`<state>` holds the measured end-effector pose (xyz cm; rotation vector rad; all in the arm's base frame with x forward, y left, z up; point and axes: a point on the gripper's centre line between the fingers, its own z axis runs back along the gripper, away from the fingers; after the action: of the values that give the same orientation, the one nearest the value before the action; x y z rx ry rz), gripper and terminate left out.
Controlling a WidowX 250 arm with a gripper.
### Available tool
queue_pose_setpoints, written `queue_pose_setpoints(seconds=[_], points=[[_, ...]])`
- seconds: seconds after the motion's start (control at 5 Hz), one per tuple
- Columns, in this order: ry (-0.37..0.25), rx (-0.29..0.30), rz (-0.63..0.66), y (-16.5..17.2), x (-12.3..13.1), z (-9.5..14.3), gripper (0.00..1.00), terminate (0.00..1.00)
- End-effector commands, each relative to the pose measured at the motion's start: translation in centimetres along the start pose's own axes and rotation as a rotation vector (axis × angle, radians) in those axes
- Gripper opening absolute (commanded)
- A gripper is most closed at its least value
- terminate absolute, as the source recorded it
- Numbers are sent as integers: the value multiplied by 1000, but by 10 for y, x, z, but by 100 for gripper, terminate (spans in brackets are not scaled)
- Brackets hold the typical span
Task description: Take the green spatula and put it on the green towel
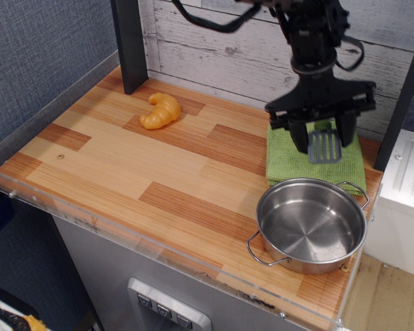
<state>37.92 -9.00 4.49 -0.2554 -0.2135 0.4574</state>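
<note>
Small green-handled spatula with grey slotted blade [323,144] held tight in black fingers [322,123], right of frame. Should be lowered gently onto folded green woven towel [286,156], then released.

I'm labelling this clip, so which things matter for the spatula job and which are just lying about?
Job: small green-handled spatula with grey slotted blade, held in the black gripper; folded light-green towel.
Lying about: orange toy croissant; round steel pot.
</note>
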Motion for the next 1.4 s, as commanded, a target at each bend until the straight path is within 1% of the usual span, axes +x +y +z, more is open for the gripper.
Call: queue_pose_setpoints(seconds=[0.0, 0.2, 0.4, 0.6, 0.8, 1.0, 1.2], points=[[8, 7, -52, -2, -8, -1, 0, 0], [23, 42, -64, 4, -2, -6, 0, 0], [28, 65, -64, 3, 0, -8, 0, 0], [43, 145, 10, 8, 0, -1, 100, 0], [54, 155, 10, 14, 3, 5, 100, 0], [52, 149, 12, 16, 3, 7, 100, 0], [43, 135, 11, 13, 6, 15, 100, 0]])
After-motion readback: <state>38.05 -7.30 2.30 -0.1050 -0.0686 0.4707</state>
